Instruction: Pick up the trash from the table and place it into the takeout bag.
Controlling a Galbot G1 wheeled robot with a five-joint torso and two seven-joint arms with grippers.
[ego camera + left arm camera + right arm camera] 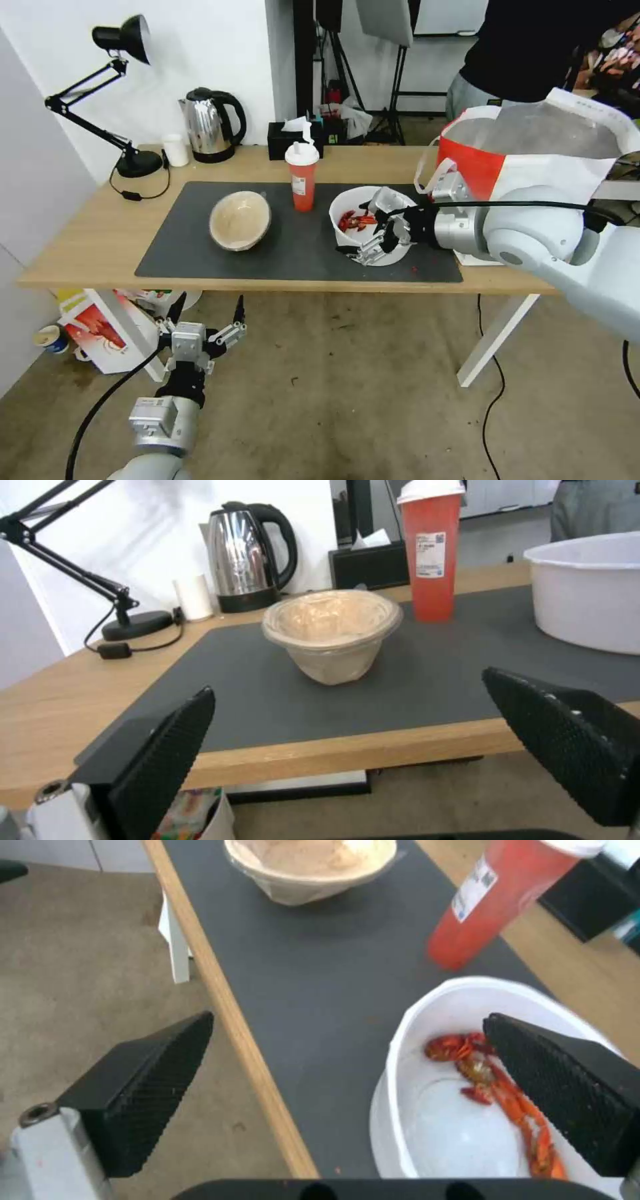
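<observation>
While the white bowl [365, 223] of red crayfish shells [355, 220] sits on the dark grey mat [293, 233] toward the table's [80, 247] right end, the right gripper [377, 228] hangs right over it, fingers spread wide, one above the bowl's inside, the other out past its near rim. No contact that I can make out. Just beside the bowl stands the red drink cup [303, 177] with its white lid; there's a white label with a small square code on it, print too small to read. Further left on the mat, the beige bowl [240, 220], tipped slightly. Behind the right arm, the takeout bag [527, 157], red and white, silvery lining showing, mouth open. Left gripper [205, 319] is low, in front of the table edge, fingers wide, holding nothing. At the back: kettle [212, 125], desk lamp [113, 93], black tissue box [293, 139].
</observation>
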